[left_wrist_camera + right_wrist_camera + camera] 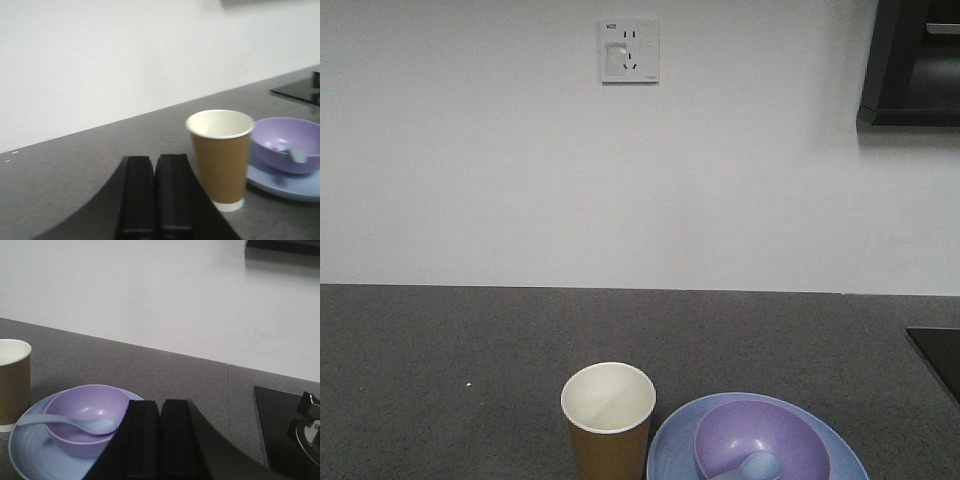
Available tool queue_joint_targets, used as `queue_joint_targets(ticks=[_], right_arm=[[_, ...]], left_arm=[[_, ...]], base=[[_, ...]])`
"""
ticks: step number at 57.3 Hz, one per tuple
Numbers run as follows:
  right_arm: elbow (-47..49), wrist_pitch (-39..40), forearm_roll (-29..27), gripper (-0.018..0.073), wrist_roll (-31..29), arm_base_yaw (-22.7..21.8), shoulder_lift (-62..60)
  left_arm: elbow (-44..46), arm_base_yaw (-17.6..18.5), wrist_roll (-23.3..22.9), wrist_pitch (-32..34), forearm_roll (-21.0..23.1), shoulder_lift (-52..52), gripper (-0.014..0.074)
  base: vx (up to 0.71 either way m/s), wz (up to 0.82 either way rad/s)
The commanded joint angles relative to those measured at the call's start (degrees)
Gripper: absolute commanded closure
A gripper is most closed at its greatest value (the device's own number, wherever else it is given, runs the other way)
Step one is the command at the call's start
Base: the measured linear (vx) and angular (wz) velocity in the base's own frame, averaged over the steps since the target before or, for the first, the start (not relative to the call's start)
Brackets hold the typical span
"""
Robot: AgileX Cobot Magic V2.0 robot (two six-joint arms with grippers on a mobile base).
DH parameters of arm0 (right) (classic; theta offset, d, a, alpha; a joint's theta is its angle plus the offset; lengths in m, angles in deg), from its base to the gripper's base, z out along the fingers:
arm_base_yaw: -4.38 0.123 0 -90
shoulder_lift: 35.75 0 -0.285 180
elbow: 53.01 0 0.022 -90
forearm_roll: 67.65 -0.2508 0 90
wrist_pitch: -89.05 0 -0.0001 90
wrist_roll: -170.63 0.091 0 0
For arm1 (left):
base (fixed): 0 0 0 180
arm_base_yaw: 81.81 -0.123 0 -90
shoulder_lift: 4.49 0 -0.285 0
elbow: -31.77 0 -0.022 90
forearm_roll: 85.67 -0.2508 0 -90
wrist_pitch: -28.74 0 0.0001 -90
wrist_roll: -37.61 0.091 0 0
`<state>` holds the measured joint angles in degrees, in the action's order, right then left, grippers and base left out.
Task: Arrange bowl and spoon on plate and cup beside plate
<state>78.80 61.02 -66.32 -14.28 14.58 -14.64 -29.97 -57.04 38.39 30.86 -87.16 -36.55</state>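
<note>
On the dark countertop (440,340), near its front edge, the lavender bowl (87,415) sits on the pale blue plate (30,455), spoon (75,424) resting in it, paper cup (222,155) just beside. Left gripper (155,195) and right gripper (161,440) are both pressed together, empty. The arrangement looks complete.

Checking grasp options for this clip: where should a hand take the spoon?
By the spoon's handle, from the cup side: it juts past the purple bowl's rim over the plate, while the scoop lies inside.
</note>
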Motion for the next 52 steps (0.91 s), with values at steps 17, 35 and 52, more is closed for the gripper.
queue_joint_targets(ticks=[17,35,52], right_arm=[[1.6,4.6,0.3,0.0568,-0.4,-0.3,0.6],[1.6,4.4,0.3,0.0568,-0.4,-0.3,0.6],[1.6,4.4,0.3,0.0568,-0.4,-0.3,0.6]], left_arm=[[-15.3,-18.9,0.0,0.9,1.5,26.4,0.0599],[-15.6,-19.9,0.2,-1.8,1.1,25.3,0.0599],[-15.6,-19.9,0.2,-1.8,1.1,25.3,0.0599]], base=[[0.00,0.00],[0.00,0.00],[0.00,0.00]])
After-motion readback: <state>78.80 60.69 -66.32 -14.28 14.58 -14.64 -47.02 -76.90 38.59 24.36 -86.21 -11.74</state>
